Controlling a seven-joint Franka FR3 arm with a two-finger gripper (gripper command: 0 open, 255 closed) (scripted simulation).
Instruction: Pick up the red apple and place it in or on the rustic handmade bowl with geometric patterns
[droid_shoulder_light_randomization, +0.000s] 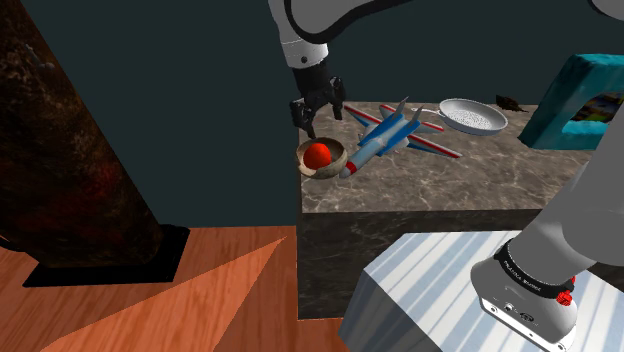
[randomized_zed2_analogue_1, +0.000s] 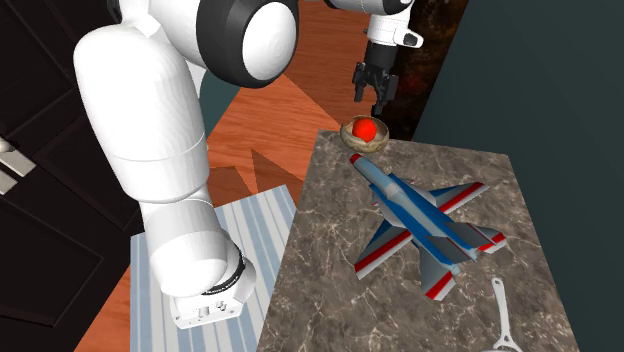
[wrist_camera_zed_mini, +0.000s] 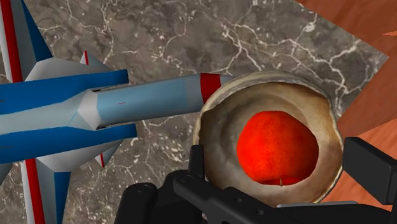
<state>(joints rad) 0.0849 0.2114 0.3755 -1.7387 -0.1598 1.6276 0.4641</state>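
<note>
Shoulder view: a round red apple (droid_shoulder_light_randomization: 318, 154) sits inside a tan, rough-rimmed bowl (droid_shoulder_light_randomization: 339, 165); the black gripper (droid_shoulder_light_randomization: 318, 118) hangs above the bowl, seemingly spread; second exterior view: a blue toy jet (randomized_zed2_analogue_1: 420, 215) lies nose-first beside the bowl; wrist view: fingers (wrist_camera_zed_mini: 369, 168) apart, holding nothing.

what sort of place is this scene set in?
Probably a room in a home, perhaps a kitchen or dining area, though I can't be sure. Cues: a veined stone-look counter above a wood-plank floor, a strainer lying on the counter, and a dark panelled door.
</note>
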